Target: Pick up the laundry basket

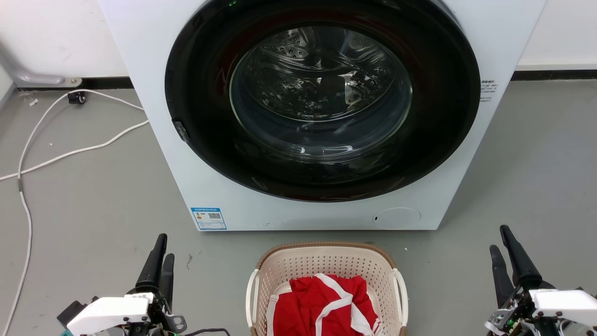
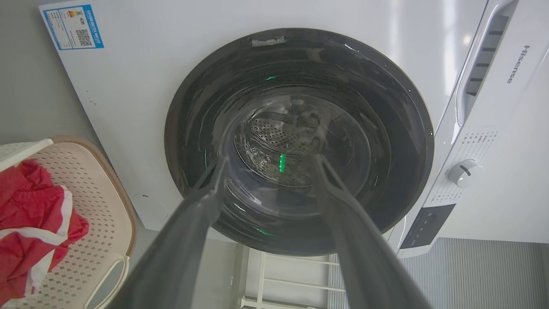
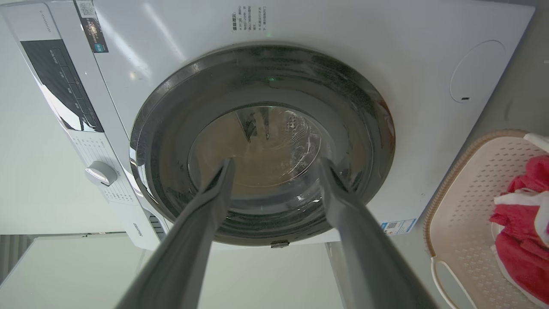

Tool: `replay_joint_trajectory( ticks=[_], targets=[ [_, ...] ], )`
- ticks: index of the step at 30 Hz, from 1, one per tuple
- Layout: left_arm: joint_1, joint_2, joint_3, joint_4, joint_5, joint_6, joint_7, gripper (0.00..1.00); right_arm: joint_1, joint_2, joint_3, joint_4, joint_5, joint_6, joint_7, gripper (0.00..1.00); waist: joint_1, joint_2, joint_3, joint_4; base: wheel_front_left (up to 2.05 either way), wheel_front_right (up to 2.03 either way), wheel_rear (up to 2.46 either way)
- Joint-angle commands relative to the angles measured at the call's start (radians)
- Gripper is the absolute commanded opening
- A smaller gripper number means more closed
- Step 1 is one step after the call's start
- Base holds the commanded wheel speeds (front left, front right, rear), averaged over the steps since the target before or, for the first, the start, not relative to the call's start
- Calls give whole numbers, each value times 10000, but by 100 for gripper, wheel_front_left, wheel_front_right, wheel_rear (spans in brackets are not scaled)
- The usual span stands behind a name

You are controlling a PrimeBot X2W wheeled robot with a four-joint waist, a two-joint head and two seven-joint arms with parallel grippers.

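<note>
Washing machine (image 1: 322, 107) just beyond laundry basket (image 1: 326, 263)

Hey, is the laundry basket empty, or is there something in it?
Not empty. The laundry basket holds a crumpled red garment with white trim, standing upright on the floor. Anything under the garment cannot be told.

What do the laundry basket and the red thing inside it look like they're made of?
The laundry basket looks like matte cream plastic, going by its regular moulded holes; the brown rim may only imitate weave. The red cloth looks like soft fabric: it crumples.
</note>
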Motion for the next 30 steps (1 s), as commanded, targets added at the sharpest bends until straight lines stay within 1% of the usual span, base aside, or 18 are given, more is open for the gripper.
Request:
replay_joint_trajectory(
  ticks=[1, 7, 15, 19, 26, 30],
  targets=[
    [-105, 18, 2, -202, 212, -18, -111, 100, -102, -20, -28, -197, -133, 0, -106, 100, 0, -1, 0, -6, 0, 0, 0],
    [-74, 20, 87, -178, 666, -22, -389, 100, -42, -17, -169, -244, -671, 0, -383, 100, 0, -1, 2, -35, 0, 0, 0],
    [-110, 22, 666, -62, 1681, -16, -730, 100, 26, -14, -419, -444, -2301, 0, -724, 100, 0, -1, 17, -64, 0, 0, 0],
    [-155, 23, 828, -160, 2226, -22, -890, 100, 71, -12, -480, -667, -3564, 0, -881, 100, 0, -1, 26, -70, 0, 0, 0],
    [-91, 24, 1210, -950, 3589, -22, -1155, 100, 123, -9, -275, -1343, -5690, 0, -1150, 100, 0, -1, 42, -88, 0, 0, 0],
    [-49, 25, 1348, -1499, 4417, 203, -1296, 100, 117, -7, -192, -1842, -6862, 0, -1287, 100, 0, -1, 53, -99, 0, 0, 0]
  ],
)
